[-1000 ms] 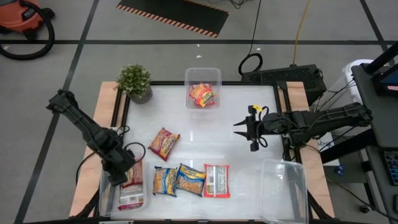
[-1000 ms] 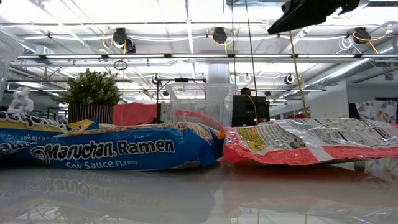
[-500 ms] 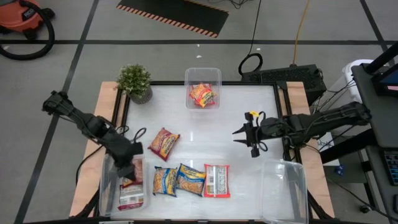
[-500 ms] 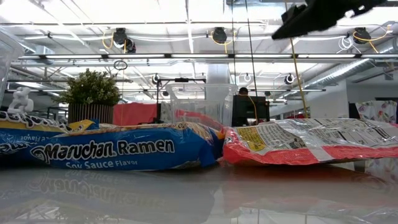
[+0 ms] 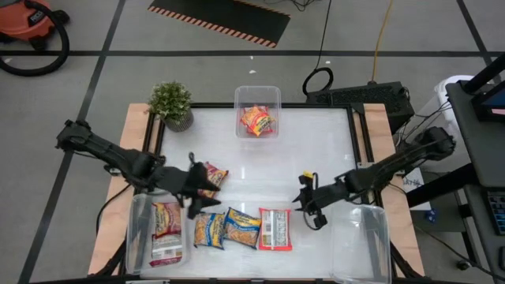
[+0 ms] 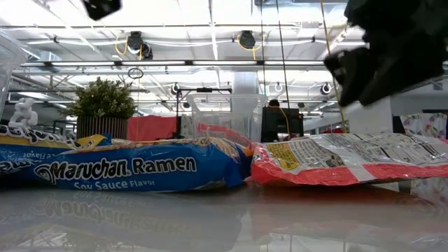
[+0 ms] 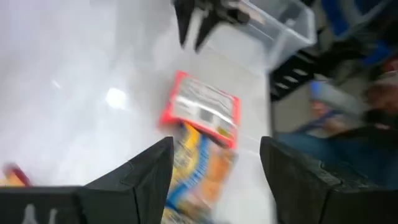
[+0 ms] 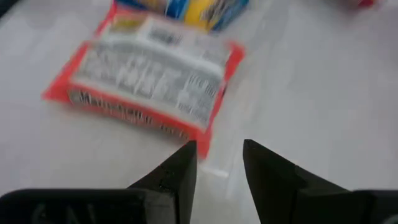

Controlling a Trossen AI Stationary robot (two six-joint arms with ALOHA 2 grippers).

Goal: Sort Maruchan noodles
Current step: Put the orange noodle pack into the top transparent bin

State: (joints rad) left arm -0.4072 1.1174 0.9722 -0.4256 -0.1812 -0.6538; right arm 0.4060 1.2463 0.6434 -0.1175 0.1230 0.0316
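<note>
Seven noodle packets show in the high view. Four lie loose on the white counter [image 5: 260, 173]: a red-orange packet [image 5: 210, 178] left of centre, and below it a row of three, a yellow-blue packet [image 5: 209, 229], a second yellow-blue packet [image 5: 242, 227] touching it, and a red packet with a white label [image 5: 275, 229] just beside that. One orange packet [image 5: 256, 121] sits in the clear bin at top centre [image 5: 257, 93]. Two more sit in the clear bin at lower left [image 5: 134, 237]: one orange-yellow [image 5: 167, 218], one red and white [image 5: 166, 252]. A third clear bin [image 5: 363, 244] stands at lower right. One potted plant [image 5: 171, 103] stands at the counter's upper left corner.

The left tool [image 5: 192, 192] hangs at centre left, just beside the red-orange packet and above the first yellow-blue one; its fingers [image 7: 146, 174] are spread wide with nothing between them. The right tool [image 5: 306, 200] hangs right of centre, just beside the red packet's right edge; its fingers [image 8: 267, 168] stand a little apart, empty, pointing toward that packet [image 8: 149, 84].
</note>
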